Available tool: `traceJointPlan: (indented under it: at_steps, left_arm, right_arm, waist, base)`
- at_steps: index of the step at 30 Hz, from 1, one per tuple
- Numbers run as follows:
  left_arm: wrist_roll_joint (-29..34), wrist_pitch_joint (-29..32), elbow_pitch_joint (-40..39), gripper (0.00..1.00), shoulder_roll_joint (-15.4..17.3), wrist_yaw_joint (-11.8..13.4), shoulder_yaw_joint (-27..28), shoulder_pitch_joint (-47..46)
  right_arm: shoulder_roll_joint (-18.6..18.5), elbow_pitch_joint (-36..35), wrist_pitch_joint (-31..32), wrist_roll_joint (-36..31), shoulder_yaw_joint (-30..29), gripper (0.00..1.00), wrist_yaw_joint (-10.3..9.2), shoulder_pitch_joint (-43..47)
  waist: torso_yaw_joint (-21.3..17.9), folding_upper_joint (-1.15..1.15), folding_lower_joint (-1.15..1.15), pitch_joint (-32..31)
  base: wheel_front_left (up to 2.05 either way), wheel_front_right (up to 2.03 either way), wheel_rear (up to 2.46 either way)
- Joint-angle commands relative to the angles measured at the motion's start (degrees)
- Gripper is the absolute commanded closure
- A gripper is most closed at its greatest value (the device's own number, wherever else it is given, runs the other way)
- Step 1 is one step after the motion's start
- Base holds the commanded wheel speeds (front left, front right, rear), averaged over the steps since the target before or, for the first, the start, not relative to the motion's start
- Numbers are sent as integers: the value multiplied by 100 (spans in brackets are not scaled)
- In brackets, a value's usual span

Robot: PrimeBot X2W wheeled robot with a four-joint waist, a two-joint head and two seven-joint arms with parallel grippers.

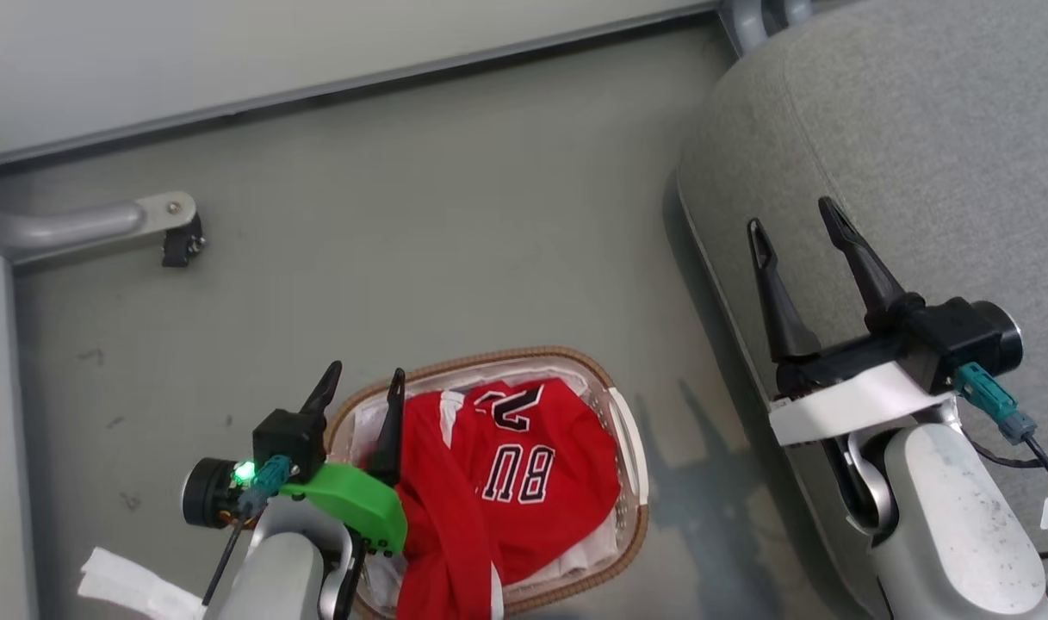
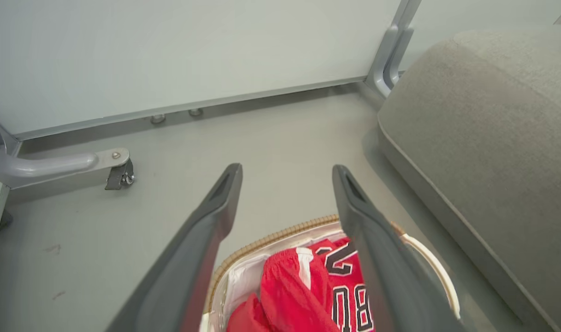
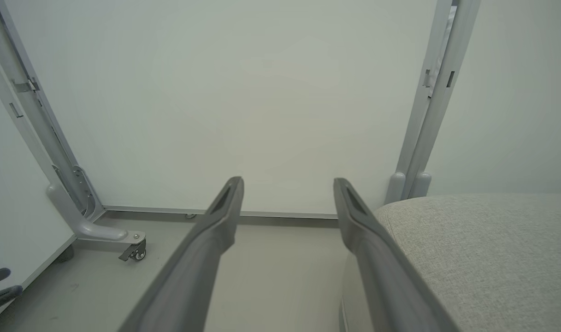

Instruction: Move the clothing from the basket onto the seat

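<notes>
Fingers (image 1: 778, 293) stand spread and empty on both arms: left gripper (image 1: 365, 370) poised over the clothing (image 1: 506, 465) in the basket (image 1: 506, 355), seemingly to grasp; right gripper (image 1: 790, 215) parked over the seat (image 1: 920, 129).

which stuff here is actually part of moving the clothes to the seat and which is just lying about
Part of the job:
- red clothing, lying in the basket
- grey seat
- left gripper, open, above the basket
- right gripper, open, by the seat's edge

Just lying about:
- castered frame leg
- white wall panel
- floor
</notes>
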Motion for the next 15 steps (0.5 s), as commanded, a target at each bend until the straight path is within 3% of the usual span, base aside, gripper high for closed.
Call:
traceJointPlan:
  at_steps: [1, 15]
  left_arm:
    - [55, -49, 183, 0, 34, -9, -51, -263]
    - [-121, -37, 2273, 0, 38, 203, -637, -1317]
  right_arm:
    - [35, -69, -46, -88, 39, 0, -4, -138]
    - [175, -151, -45, -94, 16, 0, -4, -502]
  waist:
    - [-427, 0, 0, 939]
    - [-737, 0, 0, 2091]
  base:
    - [0, 0, 0]
    - [0, 0, 0]
